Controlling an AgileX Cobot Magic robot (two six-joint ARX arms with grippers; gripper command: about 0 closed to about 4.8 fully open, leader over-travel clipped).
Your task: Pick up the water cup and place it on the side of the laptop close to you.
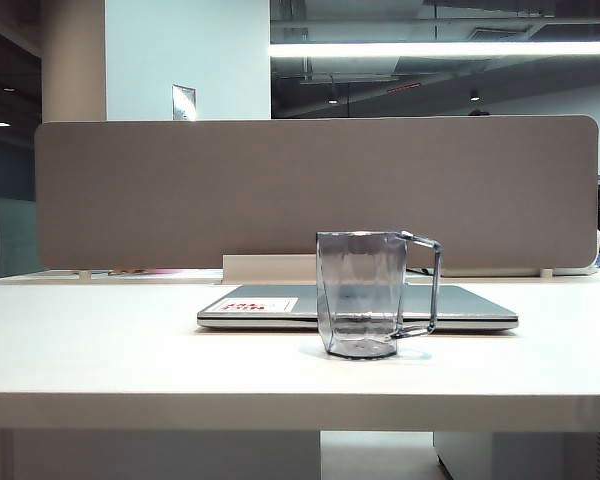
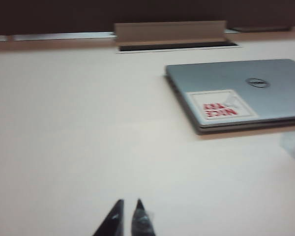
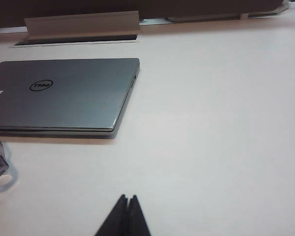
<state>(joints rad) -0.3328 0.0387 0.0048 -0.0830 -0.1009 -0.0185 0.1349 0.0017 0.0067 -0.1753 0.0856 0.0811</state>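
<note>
The water cup [image 1: 366,293] stands upright on the white table [image 1: 130,350], on the near side of the closed laptop [image 1: 450,305], its thin handle pointing right. It sits just in front of the laptop's near edge, a little right of the lid's white sticker [image 1: 253,304]; whether cup and laptop touch cannot be told. The laptop lies flat, with a grey partition [image 1: 180,190] standing behind it at the far edge of the table.

The left gripper [image 2: 129,204] hangs over bare table to the near left of the laptop, its two dark fingertips a narrow slit apart and holding nothing. The right gripper [image 3: 127,198] hangs over bare table to the near right of the laptop, tips pressed together and empty. Neither gripper touches the cup
</note>
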